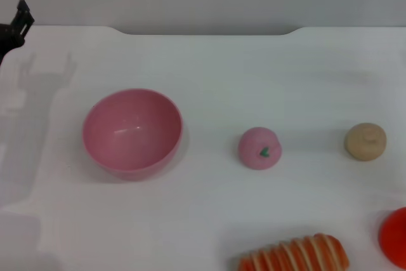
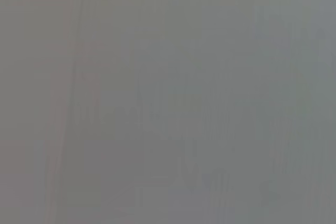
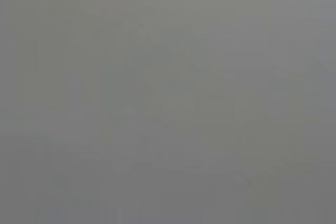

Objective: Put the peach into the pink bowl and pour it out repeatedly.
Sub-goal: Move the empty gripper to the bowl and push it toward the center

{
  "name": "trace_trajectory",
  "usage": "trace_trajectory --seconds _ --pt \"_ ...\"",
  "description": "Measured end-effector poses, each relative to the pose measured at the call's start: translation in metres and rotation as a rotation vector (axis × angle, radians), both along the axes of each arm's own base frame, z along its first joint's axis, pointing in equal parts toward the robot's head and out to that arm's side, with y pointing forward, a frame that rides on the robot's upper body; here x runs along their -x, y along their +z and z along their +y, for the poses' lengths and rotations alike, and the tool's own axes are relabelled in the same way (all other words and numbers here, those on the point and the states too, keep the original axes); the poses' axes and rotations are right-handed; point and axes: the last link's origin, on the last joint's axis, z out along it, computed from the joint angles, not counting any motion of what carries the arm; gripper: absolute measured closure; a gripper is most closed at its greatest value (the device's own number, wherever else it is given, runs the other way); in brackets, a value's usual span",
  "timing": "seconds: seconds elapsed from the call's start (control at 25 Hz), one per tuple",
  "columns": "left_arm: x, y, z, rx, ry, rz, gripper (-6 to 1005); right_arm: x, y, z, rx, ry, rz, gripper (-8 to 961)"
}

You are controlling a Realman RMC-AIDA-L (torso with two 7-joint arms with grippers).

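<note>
The pink bowl (image 1: 132, 132) stands upright and empty on the white table, left of centre in the head view. The peach (image 1: 259, 148), small and pink with a green leaf mark, lies on the table to the bowl's right, apart from it. My left gripper (image 1: 16, 26) shows only as a dark tip at the far left edge, near the table's back edge and well away from the bowl. My right gripper is out of view. Both wrist views show only plain grey.
A beige ball (image 1: 365, 141) lies right of the peach. A red round object (image 1: 394, 237) sits at the right edge. An orange-and-white striped toy (image 1: 295, 256) lies at the front edge. The table's back edge (image 1: 203, 30) meets a grey wall.
</note>
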Motion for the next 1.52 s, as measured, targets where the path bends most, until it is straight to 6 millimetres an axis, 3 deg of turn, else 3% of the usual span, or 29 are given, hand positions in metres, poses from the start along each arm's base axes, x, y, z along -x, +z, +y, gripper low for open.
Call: trace_trajectory --seconds 0.12,0.44,0.52,0.6,0.64,0.72,0.76,0.8,0.84,0.88,0.92,1.0,1.08,1.16,1.28,1.32,1.36,1.44,1.52 --pt "0.002 -0.011 0.007 0.067 0.059 0.007 175 -0.005 0.001 -0.003 -0.003 -0.017 0.011 160" --pt "0.001 -0.016 0.007 0.093 0.055 -0.002 175 -0.013 -0.009 -0.008 0.038 -0.056 0.028 160" --pt "-0.023 0.0 0.009 0.075 -0.135 -0.107 175 -0.015 -0.011 -0.008 0.052 -0.071 0.032 160" --pt "-0.029 0.004 0.009 0.079 -0.18 -0.141 174 -0.017 -0.013 -0.008 0.063 -0.081 0.042 160" --pt "-0.05 0.017 0.013 0.109 -0.302 -0.213 174 -0.018 -0.013 -0.008 0.068 -0.086 0.048 160" --pt "-0.059 0.021 0.014 0.135 -0.342 -0.236 174 -0.019 -0.015 -0.008 0.074 -0.091 0.056 161" --pt "-0.078 0.03 0.019 0.203 -0.427 -0.269 174 -0.019 -0.016 -0.008 0.078 -0.094 0.059 161" --pt "-0.078 0.03 0.019 0.203 -0.427 -0.269 174 -0.02 -0.017 -0.009 0.081 -0.097 0.061 161" --pt "-0.113 0.04 0.025 0.373 -0.551 -0.267 174 -0.022 -0.018 -0.011 0.084 -0.102 0.064 161" --pt "-0.131 0.043 0.027 0.477 -0.599 -0.25 174 -0.023 -0.018 -0.012 0.086 -0.106 0.069 161" --pt "-0.14 0.043 0.027 0.544 -0.618 -0.242 174 -0.025 -0.019 -0.014 0.087 -0.11 0.076 161" --pt "-0.14 0.043 0.027 0.544 -0.618 -0.242 174 -0.028 -0.019 -0.017 0.089 -0.116 0.091 161" --pt "-0.177 0.044 0.027 0.805 -0.659 -0.161 174 -0.031 -0.019 -0.019 0.088 -0.122 0.099 161" --pt "-0.193 0.044 0.027 0.968 -0.583 -0.073 174 -0.032 -0.018 -0.02 0.087 -0.125 0.098 161" --pt "-0.193 0.044 0.027 0.968 -0.583 -0.073 175 -0.033 -0.017 -0.021 0.085 -0.126 0.097 161" --pt "-0.197 0.043 0.029 1.058 -0.467 0.009 175 -0.033 -0.017 -0.021 0.084 -0.126 0.096 161" --pt "-0.195 0.047 0.033 1.135 -0.203 0.166 175 -0.034 -0.016 -0.021 0.084 -0.127 0.096 161" --pt "-0.192 0.05 0.033 1.159 -0.041 0.242 175 -0.034 -0.016 -0.022 0.084 -0.128 0.096 161" --pt "-0.192 0.05 0.033 1.159 -0.041 0.242 175 -0.035 -0.016 -0.022 0.084 -0.13 0.096 161"
